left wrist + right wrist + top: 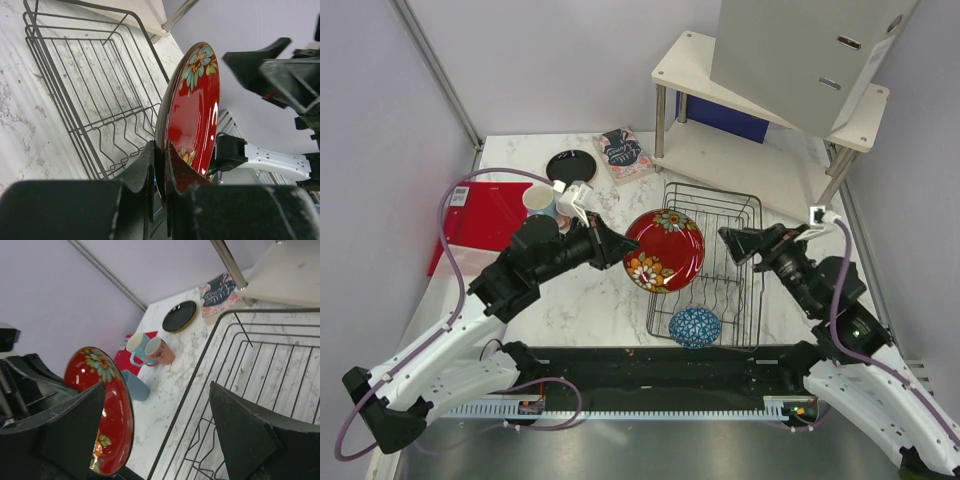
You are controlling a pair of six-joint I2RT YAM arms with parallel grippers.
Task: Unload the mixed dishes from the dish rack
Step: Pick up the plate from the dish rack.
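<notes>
The left end effector (159, 160) is clamped together on the rim of the red plate (663, 250). It holds the plate tilted at the left side of the rack (712, 262). The right end effector (732, 245) hovers over the rack with its fingers wide apart and nothing between them. The bowl (695, 326) sits in the rack's near end.

The main risk is the grip. The fingers pinch only a thin strip of a glossy rim, and most of the plate hangs beyond them. A quick swing or turn of the wrist could make it pivot or slip out. The plate's lower edge is in view, but I cannot tell whether it is clear of the rack's side wire. If it is not, a sideways pull would snag the wire and drag the rack. The right end effector is near the plate's far face and could knock it if it closes in.

Bare bench (590, 300) lies between the rack and the left arm, the best room for setting down. Further left, the cups (139, 346) and mug (161, 351) stand close together beside a red mat (485, 215). The black plate (571, 165) and booklet (623, 155) fill the far side. The shelf (740, 150) crowds the rack's far end.
</notes>
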